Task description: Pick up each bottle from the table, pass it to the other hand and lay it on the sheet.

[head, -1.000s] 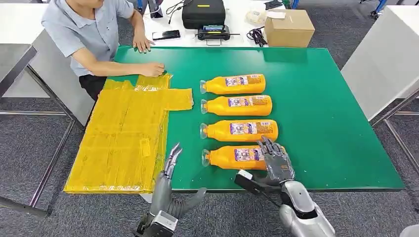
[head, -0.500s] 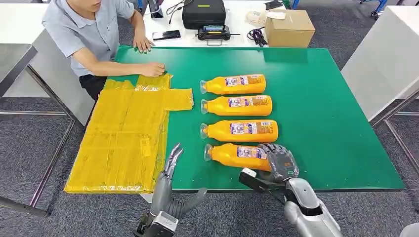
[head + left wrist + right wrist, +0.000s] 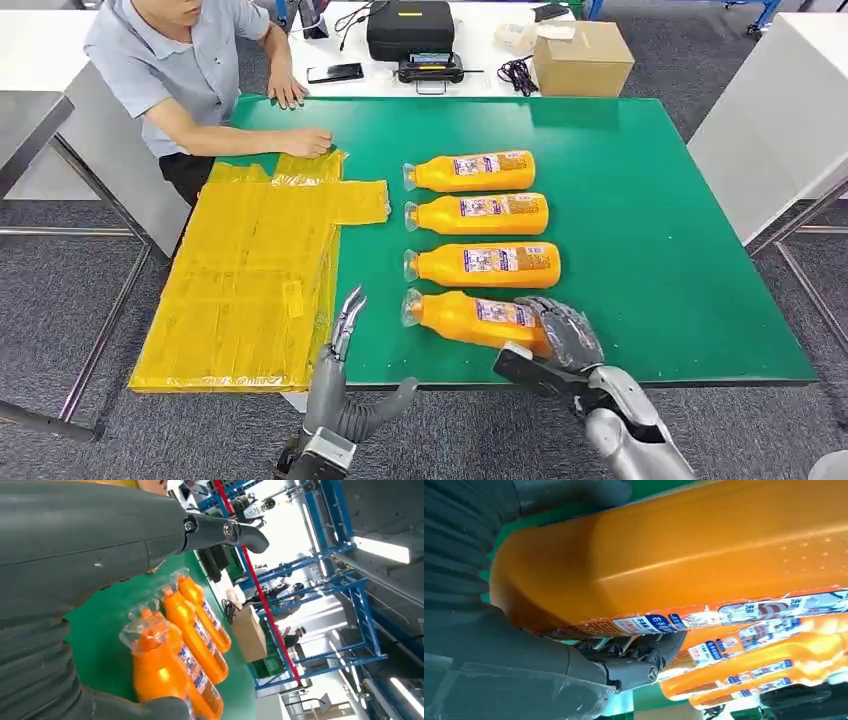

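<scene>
Across middle of green table, head view: four orange bottles lie in a column, long axes running left-right, caps to the left. Nearest bottle is tilted, base end w/ right hand wrapped over it; fingers closed on body, so it is held. Left hand stands upright just left of cap, fingers spread, holding nothing, btwn bottle and yellow sheet. Sheet lies to far left; a person's hand rests on its far corner.

Left wrist view: nearest bottle's capped neck points toward left hand, near it, not touching.

Right wrist view: dark fingers curl under bottle body; thumb side not clear.

Judgement: handover needs bottle carried left, cap-first, into left hand.
</scene>
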`<state>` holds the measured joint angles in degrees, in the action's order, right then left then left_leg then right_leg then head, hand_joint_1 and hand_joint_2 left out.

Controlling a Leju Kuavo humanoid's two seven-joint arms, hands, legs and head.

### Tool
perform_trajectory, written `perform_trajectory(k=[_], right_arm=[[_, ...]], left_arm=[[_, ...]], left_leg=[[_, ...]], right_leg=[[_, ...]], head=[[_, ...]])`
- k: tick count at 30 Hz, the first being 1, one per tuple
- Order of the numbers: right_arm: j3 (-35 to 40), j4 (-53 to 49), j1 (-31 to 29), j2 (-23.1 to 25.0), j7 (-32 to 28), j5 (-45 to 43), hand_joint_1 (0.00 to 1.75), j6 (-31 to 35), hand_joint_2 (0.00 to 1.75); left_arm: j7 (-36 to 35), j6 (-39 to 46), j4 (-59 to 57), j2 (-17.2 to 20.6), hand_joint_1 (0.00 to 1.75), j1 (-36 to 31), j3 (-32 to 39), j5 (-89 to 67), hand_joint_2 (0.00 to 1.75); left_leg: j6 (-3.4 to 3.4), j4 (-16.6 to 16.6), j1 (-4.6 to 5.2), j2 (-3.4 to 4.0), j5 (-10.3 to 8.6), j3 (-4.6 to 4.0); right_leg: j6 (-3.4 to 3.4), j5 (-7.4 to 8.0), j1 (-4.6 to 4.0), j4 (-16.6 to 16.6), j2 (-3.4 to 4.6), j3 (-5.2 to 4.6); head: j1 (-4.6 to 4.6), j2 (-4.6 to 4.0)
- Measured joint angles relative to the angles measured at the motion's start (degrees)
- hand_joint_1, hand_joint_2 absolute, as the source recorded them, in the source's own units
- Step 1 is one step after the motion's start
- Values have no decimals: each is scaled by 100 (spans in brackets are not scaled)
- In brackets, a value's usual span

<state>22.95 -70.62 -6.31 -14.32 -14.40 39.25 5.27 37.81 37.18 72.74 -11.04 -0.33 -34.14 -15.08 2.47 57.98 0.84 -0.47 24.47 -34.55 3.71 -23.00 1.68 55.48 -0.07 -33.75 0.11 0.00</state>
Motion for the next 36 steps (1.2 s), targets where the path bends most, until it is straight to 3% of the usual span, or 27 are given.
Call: perform_trajectory(k=[11, 15, 16, 17, 19, 21, 24, 28, 33, 35, 36], right_arm=[[-22, -85, 68, 4, -32, -65, 175, 2, 175], [-203, -294, 312, 170, -378, -498, 157, 264, 175], [-251, -399, 406, 246, -463, -620, 145, 312, 175], [-290, -495, 485, 325, -539, -740, 154, 351, 175], [-354, -679, 567, 480, -675, -970, 152, 435, 175], [-391, -799, 541, 644, -791, -1212, 157, 485, 175], [-387, -844, 402, 817, -1033, -1651, 147, 409, 175], [-378, -857, 230, 1034, -1261, -2079, 143, 372, 175], [-326, -859, 108, 1185, -1320, -2354, 127, 452, 175], [-293, -859, 75, 1202, -1320, -2430, 82, 448, 175], [-262, -857, 54, 1204, -1320, -2439, 82, 439, 175]], left_arm=[[19, -11, 0, -7, 0, -5, 4, 102, 175], [-52, -491, 20, -70, 0, 19, 126, 1462, 175], [-98, -601, 33, -92, 0, 23, 190, 1940, 175], [-118, -625, 48, -109, 0, 29, 246, 2307, 175], [-178, -657, 70, -140, 0, 32, 330, 2783, 175], [-545, -1008, 64, -151, 0, 28, 348, 3263, 175], [-1184, -1970, -24, -107, 0, 6, 326, 4219, 175], [-1357, -2577, -144, -57, 0, -48, 280, 4831, 175], [-1375, -2702, -179, -17, 0, -66, 275, 5228, 175], [-1349, -2704, -179, -13, 0, -71, 267, 5252, 175], [-1351, -2717, -179, -9, 0, -75, 260, 5265, 175]], left_leg=[[1, 0, 1, -1, -1, 2], [1, 0, 0, -8, -1, -7], [1, 0, -1, -6, -1, -9], [0, -1, -1, -6, -1, -12], [0, -1, -2, -5, -2, -20], [-1, -1, -4, -5, -2, -19], [0, -1, -3, -6, -4, -24], [0, -1, 0, -9, -4, -25], [0, -1, 0, -9, -4, -27], [0, -1, 0, -9, -4, -29], [0, -1, 0, -9, -4, -30]], right_leg=[[0, 0, 1, 0, 0, 5], [0, 0, 0, 1, -2, 1], [0, 0, -1, 1, -1, 0], [0, 0, -1, 2, -1, -2], [0, 0, -1, 3, -1, -13], [0, 0, -2, 3, -1, -13], [0, 0, 0, 3, -1, -14], [0, 0, 2, 3, -2, -13], [0, 0, 2, 3, -2, -16], [0, 0, 1, 3, -2, -17], [0, 0, 1, 3, -2, -19]], head=[[2, 0], [2, 0], [2, 0], [2, 0], [0, 0], [0, 0], [2, 0], [4, 0], [2, 0], [2, 0], [2, 0]])
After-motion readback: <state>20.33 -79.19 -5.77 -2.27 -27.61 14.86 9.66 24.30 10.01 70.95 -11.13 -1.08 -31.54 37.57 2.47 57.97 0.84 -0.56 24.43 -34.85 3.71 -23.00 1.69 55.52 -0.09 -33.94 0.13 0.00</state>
